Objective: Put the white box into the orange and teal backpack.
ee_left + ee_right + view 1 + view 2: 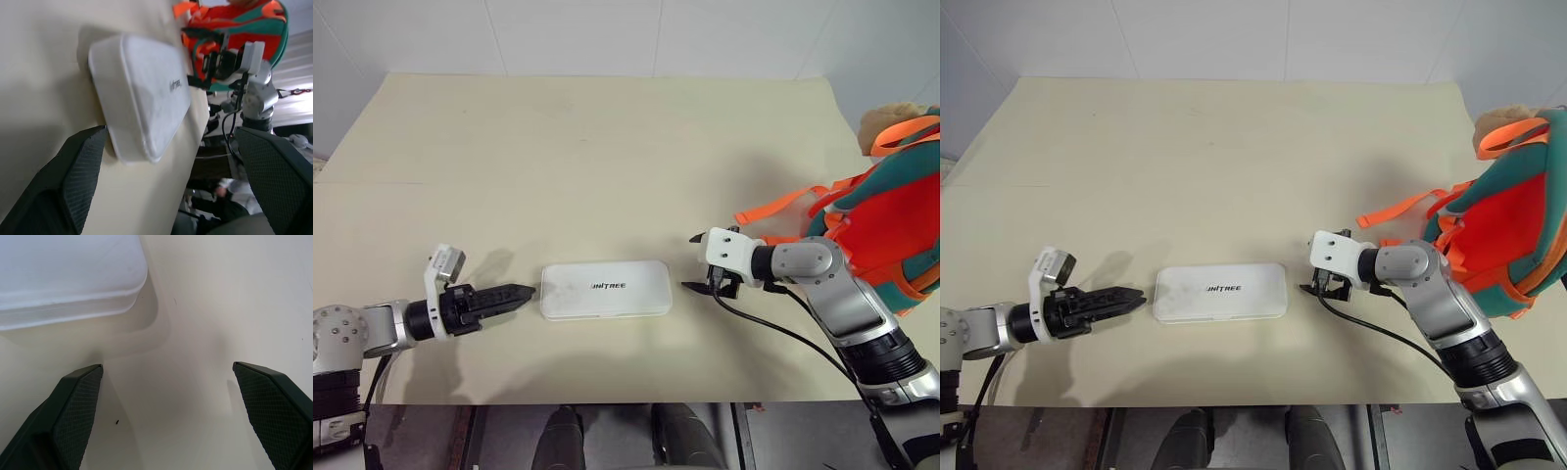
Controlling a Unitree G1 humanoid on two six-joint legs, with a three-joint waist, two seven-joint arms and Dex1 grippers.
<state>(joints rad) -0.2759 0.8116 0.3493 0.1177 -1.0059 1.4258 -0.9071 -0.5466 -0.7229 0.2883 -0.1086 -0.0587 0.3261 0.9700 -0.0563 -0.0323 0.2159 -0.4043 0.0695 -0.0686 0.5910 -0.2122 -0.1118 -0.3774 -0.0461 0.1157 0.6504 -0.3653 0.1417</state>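
With both pincers spread wide and empty — the left pincer (521, 293) just off one short end of the white box (604, 289), the right pincer (696, 262) near the other — we should close in evenly on the ends of the box lying flat mid-counter (587, 147), while the orange and teal backpack (886, 225) stands at the right edge, its inside hidden from us.

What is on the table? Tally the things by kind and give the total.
White box: 1
Backpack, orange and teal, at the table's right edge: 1
Total: 2
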